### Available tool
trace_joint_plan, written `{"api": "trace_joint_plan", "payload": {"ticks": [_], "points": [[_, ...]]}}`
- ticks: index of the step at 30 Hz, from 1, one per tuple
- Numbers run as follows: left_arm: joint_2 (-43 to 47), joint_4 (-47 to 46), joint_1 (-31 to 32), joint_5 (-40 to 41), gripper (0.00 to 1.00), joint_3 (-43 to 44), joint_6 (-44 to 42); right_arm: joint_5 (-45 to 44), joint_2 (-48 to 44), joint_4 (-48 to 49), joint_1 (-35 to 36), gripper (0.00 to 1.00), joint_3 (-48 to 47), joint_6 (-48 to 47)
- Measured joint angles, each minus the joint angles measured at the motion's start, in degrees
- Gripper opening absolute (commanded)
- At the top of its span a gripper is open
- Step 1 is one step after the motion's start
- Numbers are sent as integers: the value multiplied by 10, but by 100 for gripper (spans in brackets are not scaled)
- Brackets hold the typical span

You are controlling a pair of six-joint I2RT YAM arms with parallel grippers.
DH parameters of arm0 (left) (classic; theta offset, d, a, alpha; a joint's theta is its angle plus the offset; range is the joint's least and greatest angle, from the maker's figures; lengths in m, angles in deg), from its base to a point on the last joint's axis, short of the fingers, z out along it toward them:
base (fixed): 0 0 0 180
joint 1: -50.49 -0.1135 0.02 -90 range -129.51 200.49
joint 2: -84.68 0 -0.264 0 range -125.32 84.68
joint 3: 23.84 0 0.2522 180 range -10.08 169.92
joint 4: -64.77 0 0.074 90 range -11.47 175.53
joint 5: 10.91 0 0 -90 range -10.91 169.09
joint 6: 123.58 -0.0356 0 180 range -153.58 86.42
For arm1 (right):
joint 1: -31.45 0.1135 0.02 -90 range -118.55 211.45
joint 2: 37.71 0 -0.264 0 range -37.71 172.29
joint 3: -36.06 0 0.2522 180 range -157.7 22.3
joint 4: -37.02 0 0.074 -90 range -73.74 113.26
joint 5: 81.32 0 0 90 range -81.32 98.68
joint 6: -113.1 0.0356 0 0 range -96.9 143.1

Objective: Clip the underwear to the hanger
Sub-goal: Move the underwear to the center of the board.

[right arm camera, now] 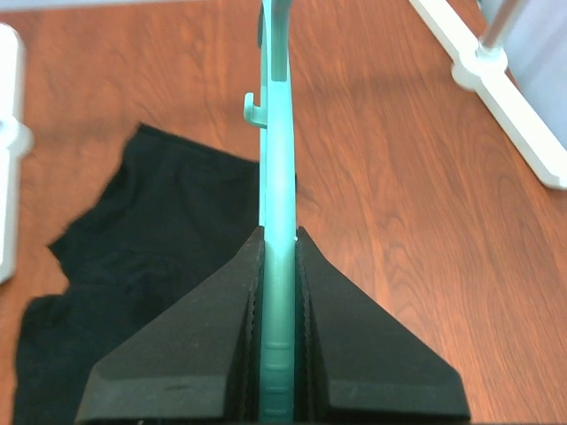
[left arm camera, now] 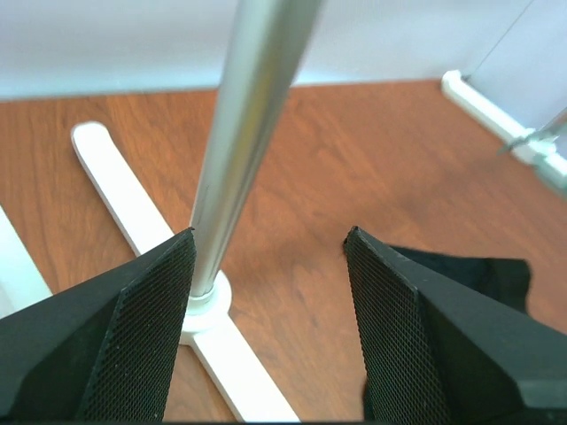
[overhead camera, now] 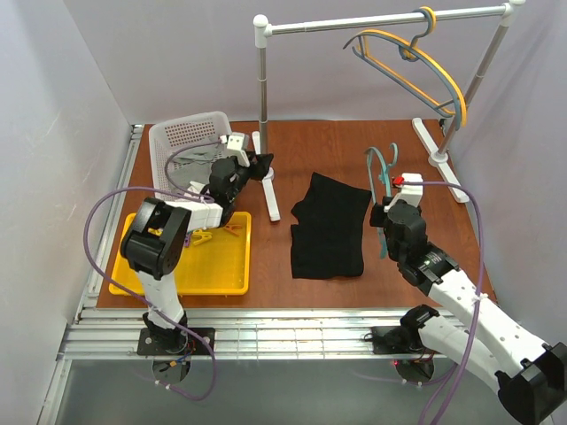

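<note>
The black underwear (overhead camera: 330,225) lies flat on the wooden table at the middle; it also shows in the right wrist view (right arm camera: 151,248) and at the edge of the left wrist view (left arm camera: 469,270). My right gripper (overhead camera: 386,212) is shut on the teal hanger (overhead camera: 383,173), holding it edge-on just right of the underwear; the hanger's bar (right arm camera: 278,150) runs up between the jaws. My left gripper (overhead camera: 259,165) is open and empty, hovering by the rack's left pole (left arm camera: 244,133), left of the underwear.
A white drying rack (overhead camera: 372,19) stands at the back with a yellow hanger (overhead camera: 423,64) and a grey-blue hanger on its bar. Its feet (overhead camera: 269,190) rest on the table. A yellow tray (overhead camera: 221,257) with clips and a white basket (overhead camera: 182,142) sit at the left.
</note>
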State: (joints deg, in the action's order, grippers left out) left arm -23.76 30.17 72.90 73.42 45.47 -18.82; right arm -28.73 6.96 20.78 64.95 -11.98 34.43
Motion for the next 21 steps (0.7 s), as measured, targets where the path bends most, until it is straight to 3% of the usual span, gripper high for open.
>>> {"api": "trace_joint_plan", "payload": {"ticks": [7, 12, 17, 21], "points": [[99, -20, 23, 40, 62, -56, -8, -29, 25, -37, 0, 1, 10, 35], [182, -43, 56, 84, 61, -152, -16, -30, 35, -52, 1, 1, 28, 64], [242, -57, 146, 111, 59, -212, -45, -33, 35, -57, 7, 1, 45, 88], [228, -83, 205, 99, 58, -215, -49, -37, 32, -55, 13, 1, 53, 106]]}}
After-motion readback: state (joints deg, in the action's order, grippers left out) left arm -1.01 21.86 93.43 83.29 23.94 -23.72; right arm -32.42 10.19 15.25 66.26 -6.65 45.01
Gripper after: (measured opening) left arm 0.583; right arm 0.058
